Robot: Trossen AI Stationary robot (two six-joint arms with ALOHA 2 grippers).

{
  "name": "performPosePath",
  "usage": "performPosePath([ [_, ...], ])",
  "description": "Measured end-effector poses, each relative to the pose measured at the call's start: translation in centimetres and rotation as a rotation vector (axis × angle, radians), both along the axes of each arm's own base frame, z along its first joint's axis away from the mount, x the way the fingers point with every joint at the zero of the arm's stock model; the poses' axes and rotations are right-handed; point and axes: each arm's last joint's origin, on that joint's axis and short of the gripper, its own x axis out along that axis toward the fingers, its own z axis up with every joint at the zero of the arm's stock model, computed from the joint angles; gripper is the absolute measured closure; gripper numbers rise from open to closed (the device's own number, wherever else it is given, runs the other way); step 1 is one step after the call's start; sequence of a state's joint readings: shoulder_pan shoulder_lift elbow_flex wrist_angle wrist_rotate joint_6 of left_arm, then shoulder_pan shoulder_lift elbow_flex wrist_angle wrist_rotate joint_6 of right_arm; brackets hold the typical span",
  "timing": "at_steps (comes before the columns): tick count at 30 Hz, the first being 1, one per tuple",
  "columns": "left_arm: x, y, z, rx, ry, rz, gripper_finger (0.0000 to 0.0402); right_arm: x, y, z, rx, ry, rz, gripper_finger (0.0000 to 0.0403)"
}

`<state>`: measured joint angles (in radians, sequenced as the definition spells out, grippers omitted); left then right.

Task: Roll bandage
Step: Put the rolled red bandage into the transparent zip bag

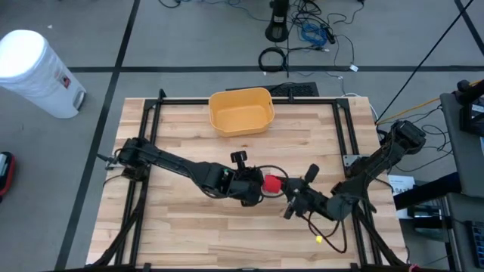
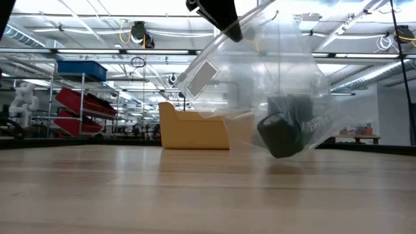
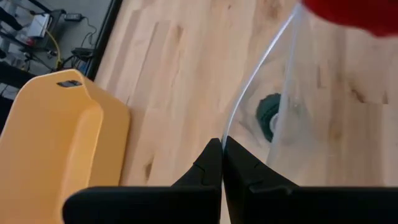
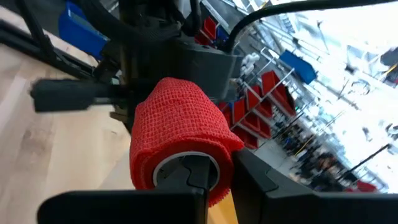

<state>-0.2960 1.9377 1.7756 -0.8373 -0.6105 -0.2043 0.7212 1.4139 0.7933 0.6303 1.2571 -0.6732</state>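
1. Bandage roll [image 4: 180,152], red and woven, held above mid-table between the two arms, well clear of the yellow bin [image 1: 241,110] at the far edge.
2. Right gripper [image 4: 208,180] clamped on that roll, one finger through the hollow core and the other against the outside, fingers only slightly apart around the wall of the roll.
3. Left gripper [image 3: 222,163] right alongside, fingers pressed fully together, pinching the edge of a clear plastic bag [image 2: 266,91].
4. Bag hanging above the table in the low view, a dark roll-shaped item [image 2: 285,133] sagging in its bottom corner; exactly what that is, cannot tell.
5. Step in hand, by the look of it: getting the red roll into or out of the bag's mouth, or steadying both for a wind. Hard to call which from here.
6. To do it well: keep the left pinch firm so the film stays taut and the mouth does not collapse.
7. Keep the right grip on the core light enough not to crush the roll out of round.
8. Move slowly along the bag's open edge, avoiding snagging the weave on the plastic.
9. Risk worth watching: loose outer wrap peeling free and unwinding if the roll tilts.
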Motion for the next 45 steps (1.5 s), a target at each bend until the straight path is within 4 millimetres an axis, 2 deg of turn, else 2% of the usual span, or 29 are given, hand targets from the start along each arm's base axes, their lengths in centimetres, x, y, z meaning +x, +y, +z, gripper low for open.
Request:
performPosePath([
  [5, 0.0, 0.4, -0.1, -0.001, 0.014, 0.010, 0.0401, 0.7, -0.9, -0.5, 0.070, -0.017, -0.018, 0.0369],
  [11, 0.0, 0.3, -0.1, -0.001, 0.013, 0.009, 0.0401, 0.9, -1.4, -1.0, 0.054, 0.014, -0.052, 0.0369],
  [15, 0.2, -0.5, 0.6, -0.015, -0.034, -0.022, 0.0401, 1.1, -2.1, -1.7, 0.003, 0.070, -0.118, 0.0369],
  [24, 0.2, -2.4, 1.1, 0.035, -0.070, -0.123, 0.0401, 1.3, -2.6, -2.0, 0.002, 0.087, -0.140, 0.0369],
  [32, -0.4, -2.2, 1.8, 0.157, -0.093, -0.043, 0.0401, 1.3, -2.6, -2.0, -0.002, 0.091, -0.143, 0.0369],
  [45, -0.5, -1.7, 2.0, 0.191, -0.094, -0.009, 0.0401, 1.4, -2.6, -1.8, 0.015, 0.073, -0.126, 0.0369],
])
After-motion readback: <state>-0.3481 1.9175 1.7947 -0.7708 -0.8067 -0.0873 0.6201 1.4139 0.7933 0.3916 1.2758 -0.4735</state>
